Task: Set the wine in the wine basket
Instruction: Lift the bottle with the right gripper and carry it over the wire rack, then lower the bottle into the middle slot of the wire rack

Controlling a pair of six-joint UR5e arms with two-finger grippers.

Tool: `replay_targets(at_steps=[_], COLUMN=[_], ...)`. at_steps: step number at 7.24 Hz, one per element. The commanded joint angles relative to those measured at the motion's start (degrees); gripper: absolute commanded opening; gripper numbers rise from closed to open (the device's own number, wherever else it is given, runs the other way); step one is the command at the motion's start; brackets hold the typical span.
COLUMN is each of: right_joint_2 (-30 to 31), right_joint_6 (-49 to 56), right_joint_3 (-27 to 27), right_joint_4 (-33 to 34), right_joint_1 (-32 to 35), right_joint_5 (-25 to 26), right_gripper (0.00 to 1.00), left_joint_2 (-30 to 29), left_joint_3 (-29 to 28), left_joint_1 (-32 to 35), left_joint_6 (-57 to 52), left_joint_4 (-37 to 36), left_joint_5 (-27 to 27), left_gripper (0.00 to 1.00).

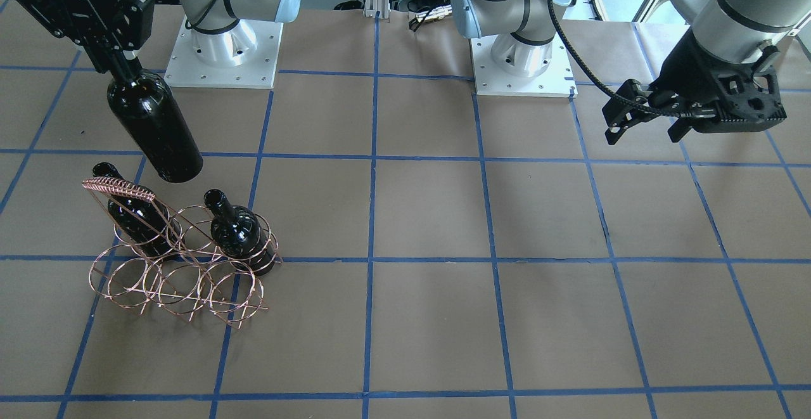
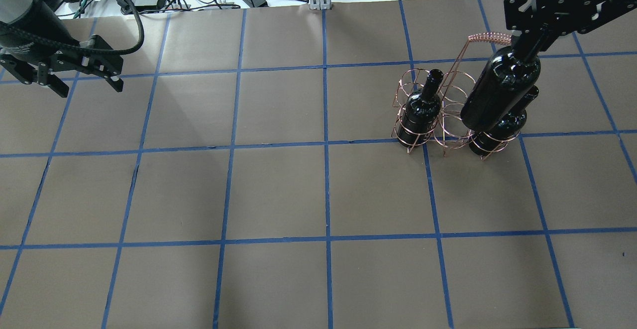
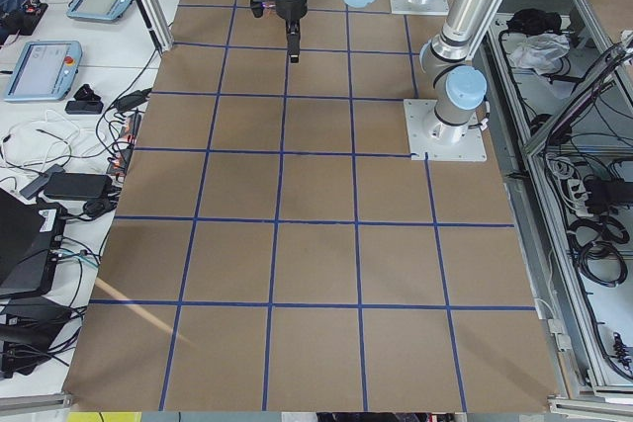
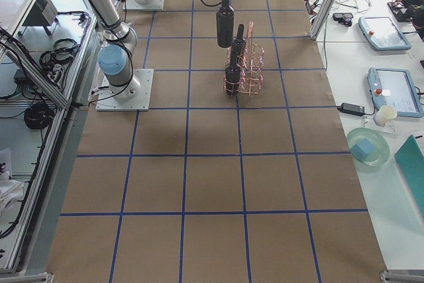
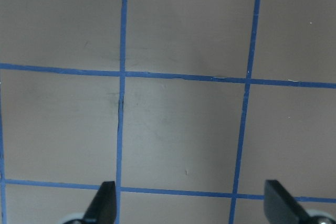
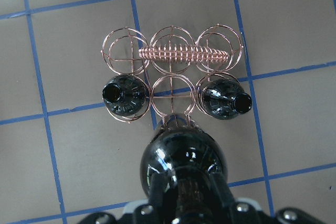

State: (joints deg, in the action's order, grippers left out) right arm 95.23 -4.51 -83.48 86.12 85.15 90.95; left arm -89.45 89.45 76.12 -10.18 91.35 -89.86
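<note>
My right gripper [image 1: 118, 58] is shut on the neck of a glossy black wine bottle [image 1: 155, 128] and holds it tilted in the air, just beside the copper wire wine basket [image 1: 120, 187]. In the overhead view the held bottle [image 2: 500, 90] hangs over the basket's [image 2: 490, 37] right end. Two more black bottles [image 6: 122, 94] [image 6: 223, 98] stand in the end rings of the row nearest the gripper. The ring between them [image 6: 173, 90] holds nothing, and the held bottle [image 6: 184, 166] is just short of it. My left gripper [image 2: 87, 82] is open and empty, far away across the table.
The table [image 2: 278, 194] is brown paper with a blue tape grid. The two arm bases [image 1: 222, 45] [image 1: 523, 51] stand at the robot's edge. The basket's far row of three rings [image 6: 173, 51] holds nothing. Cables and tablets lie beyond the table's far edge.
</note>
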Motion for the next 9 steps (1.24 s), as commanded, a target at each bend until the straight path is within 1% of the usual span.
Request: replay_targets(at_steps=[1, 2, 3, 4, 6, 9], right_joint_2=[-0.7, -1.3, -3.9, -4.6, -6.5, -7.4], right_joint_6=[0.7, 3.3, 3.2, 3.5, 3.9, 4.1], right_joint_3=[-5.8, -6.5, -6.5, -6.5, -6.5, -6.5], right_joint_4=[6.9, 7.9, 10.3, 12.6, 12.8, 12.8], right_joint_1=[-0.7, -0.8, -0.8, -0.8, -0.9, -1.0], right_joint_5=[-1.0, -1.2, -1.0, -1.0, -1.0, -1.1], right_gripper=[0.0, 0.0, 0.0, 0.0, 0.0, 0.0], left_joint_2=[0.3, 0.9, 1.4, 2.3, 2.9, 2.9], left_joint_3=[0.1, 0.1, 0.8, 2.8, 3.5, 4.1], left_joint_1=[3.7, 5.2, 6.3, 6.6, 6.9, 6.9], left_joint_6=[-0.1, 0.0, 0.0, 0.2, 1.4, 1.5], left_joint_4=[0.0, 0.1, 0.1, 0.1, 0.1, 0.1], left_joint_5=[0.9, 0.8, 0.9, 0.9, 1.0, 0.9], left_gripper=[1.0, 1.0, 1.0, 1.0, 1.0, 1.0])
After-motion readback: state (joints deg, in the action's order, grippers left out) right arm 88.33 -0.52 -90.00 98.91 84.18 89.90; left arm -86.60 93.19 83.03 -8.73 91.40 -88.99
